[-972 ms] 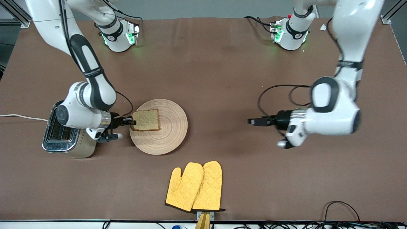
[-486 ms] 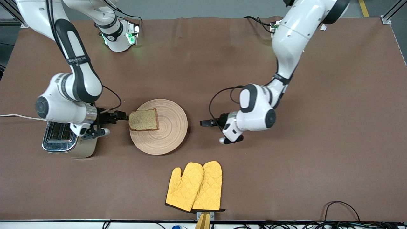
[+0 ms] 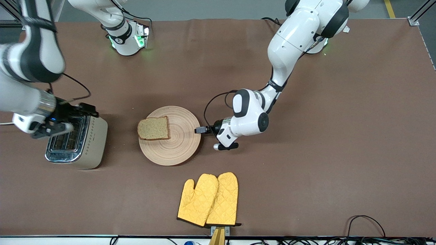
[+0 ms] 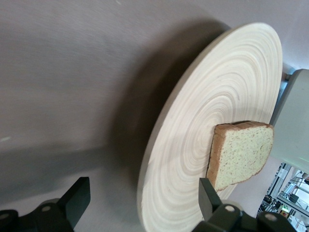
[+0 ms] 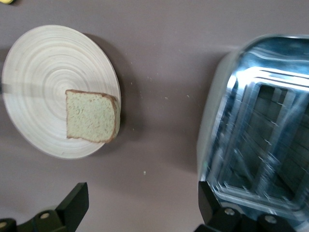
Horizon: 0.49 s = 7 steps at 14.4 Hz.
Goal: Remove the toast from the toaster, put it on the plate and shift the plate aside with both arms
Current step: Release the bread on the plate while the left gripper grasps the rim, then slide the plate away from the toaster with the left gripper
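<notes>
The toast (image 3: 153,128) lies flat on the plate (image 3: 180,143), at the plate's edge toward the right arm's end. My left gripper (image 3: 198,130) is low at the plate's edge toward the left arm's end. It is open and empty. In the left wrist view the plate's rim (image 4: 159,145) runs between its spread fingers (image 4: 77,198), with the toast (image 4: 241,154) farther off. My right gripper (image 3: 89,108) is up over the toaster (image 3: 95,136), open and empty. The right wrist view shows the plate (image 5: 38,67), the toast (image 5: 91,116) and the toaster (image 5: 260,135).
A pair of yellow oven mitts (image 3: 208,199) lies nearer to the front camera than the plate. The toaster's white cord (image 3: 20,124) runs off the table's end. Black cables (image 3: 364,224) lie along the front edge.
My right gripper has let go of the toast and drawn back and up over the toaster. My left arm has swept across the table to the plate's edge.
</notes>
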### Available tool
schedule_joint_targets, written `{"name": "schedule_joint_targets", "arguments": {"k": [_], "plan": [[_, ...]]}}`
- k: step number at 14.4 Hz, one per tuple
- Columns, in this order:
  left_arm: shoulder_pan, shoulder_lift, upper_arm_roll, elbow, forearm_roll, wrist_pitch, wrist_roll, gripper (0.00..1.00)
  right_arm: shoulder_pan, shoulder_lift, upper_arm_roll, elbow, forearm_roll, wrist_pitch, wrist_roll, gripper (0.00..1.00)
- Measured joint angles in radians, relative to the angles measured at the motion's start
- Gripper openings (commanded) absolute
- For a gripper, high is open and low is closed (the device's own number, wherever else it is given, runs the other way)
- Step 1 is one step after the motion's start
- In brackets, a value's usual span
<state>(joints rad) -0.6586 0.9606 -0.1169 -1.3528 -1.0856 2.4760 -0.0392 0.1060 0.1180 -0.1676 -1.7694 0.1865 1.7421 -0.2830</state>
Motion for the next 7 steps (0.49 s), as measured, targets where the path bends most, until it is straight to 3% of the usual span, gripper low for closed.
{"name": "schedule_joint_targets", "arguments": {"k": [1, 3, 4, 7], "plan": [[-0.007, 0.017, -0.008, 0.013, -0.009, 0.022, 0.026, 0.43, -0.013, -0.016, -0.006, 0.04, -0.003, -0.043, 0.001, 1.0], [-0.011, 0.038, -0.023, 0.026, -0.013, 0.055, 0.078, 0.13, -0.026, -0.067, -0.012, 0.074, -0.026, -0.077, 0.002, 1.0], [-0.011, 0.042, -0.025, 0.029, -0.014, 0.063, 0.1, 0.04, -0.026, -0.101, -0.011, 0.075, -0.053, -0.09, 0.003, 1.0], [-0.01, 0.042, -0.025, 0.031, -0.014, 0.07, 0.129, 0.0, -0.025, -0.194, -0.003, 0.088, -0.119, -0.16, 0.011, 1.0]]}}
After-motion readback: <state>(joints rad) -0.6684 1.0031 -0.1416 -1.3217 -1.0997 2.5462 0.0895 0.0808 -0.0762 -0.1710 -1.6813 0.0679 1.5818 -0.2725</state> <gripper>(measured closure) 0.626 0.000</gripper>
